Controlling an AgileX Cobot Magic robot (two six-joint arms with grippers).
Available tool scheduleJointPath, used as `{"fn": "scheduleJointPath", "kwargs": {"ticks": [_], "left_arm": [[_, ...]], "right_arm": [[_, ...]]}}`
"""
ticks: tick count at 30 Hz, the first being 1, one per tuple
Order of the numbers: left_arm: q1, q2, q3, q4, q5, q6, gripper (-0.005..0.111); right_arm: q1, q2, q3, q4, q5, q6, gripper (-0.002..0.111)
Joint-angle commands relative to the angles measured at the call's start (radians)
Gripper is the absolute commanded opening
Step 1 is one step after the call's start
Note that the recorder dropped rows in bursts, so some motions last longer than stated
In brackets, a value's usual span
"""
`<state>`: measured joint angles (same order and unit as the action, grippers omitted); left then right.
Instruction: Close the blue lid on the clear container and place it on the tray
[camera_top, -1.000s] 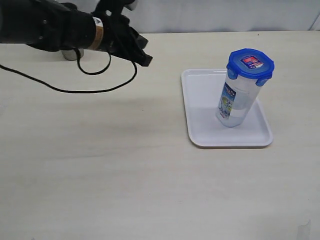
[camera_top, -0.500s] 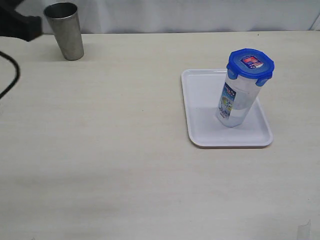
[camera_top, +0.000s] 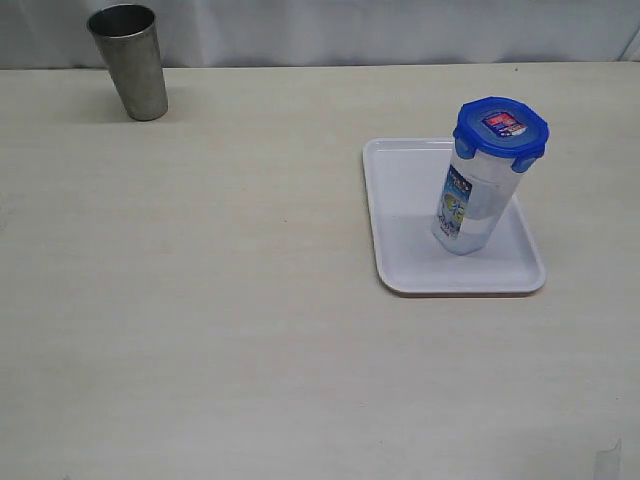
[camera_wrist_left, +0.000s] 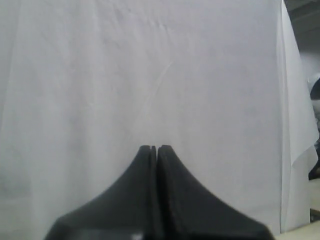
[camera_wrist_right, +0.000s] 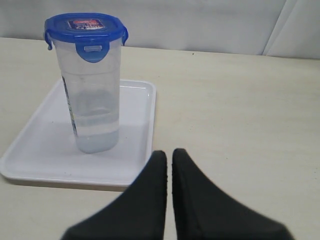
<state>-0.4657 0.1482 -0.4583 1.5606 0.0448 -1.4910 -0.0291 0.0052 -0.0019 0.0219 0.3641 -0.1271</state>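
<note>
The clear container (camera_top: 470, 200) stands upright on the white tray (camera_top: 400, 230), with the blue lid (camera_top: 500, 127) sitting on its top. The right wrist view shows the same canister (camera_wrist_right: 92, 95), lid (camera_wrist_right: 85, 26) and tray (camera_wrist_right: 135, 150). My right gripper (camera_wrist_right: 169, 154) is shut and empty, hovering over the table just off the tray's edge, apart from the container. My left gripper (camera_wrist_left: 154, 148) is shut with nothing in it and faces a white backdrop. Neither arm appears in the exterior view.
A tapered steel cup (camera_top: 130, 62) stands at the table's far left corner. A white curtain (camera_wrist_left: 150, 75) hangs behind the table.
The left arm has drawn back to the left and out of the exterior view, uncovering the steel cup. Container, lid and tray have not moved.
</note>
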Motion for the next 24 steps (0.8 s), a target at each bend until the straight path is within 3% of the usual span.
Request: {"fn": "scheduleJointPath", "kwargs": {"ticks": [1, 17, 20, 22, 24], "left_arm": [[-0.001, -0.074, 0.004, 0.0, 0.002, -0.002, 0.0], [-0.001, -0.107, 0.004, -0.016, 0.006, -0.002, 0.0], [-0.001, -0.107, 0.004, -0.217, 0.034, 0.059, 0.0], [-0.001, -0.107, 0.004, -0.391, 0.103, 0.194, 0.0], [-0.001, -0.107, 0.004, -0.59, 0.175, 0.439, 0.0]], "right_arm": [[-0.003, -0.005, 0.002, -0.008, -0.007, 0.001, 0.004], [-0.003, -0.005, 0.002, -0.008, -0.007, 0.001, 0.004], [-0.003, -0.005, 0.002, -0.008, -0.007, 0.001, 0.004], [-0.003, -0.005, 0.002, -0.008, -0.007, 0.001, 0.004], [-0.003, -0.005, 0.002, -0.008, -0.007, 0.001, 0.004]]}}
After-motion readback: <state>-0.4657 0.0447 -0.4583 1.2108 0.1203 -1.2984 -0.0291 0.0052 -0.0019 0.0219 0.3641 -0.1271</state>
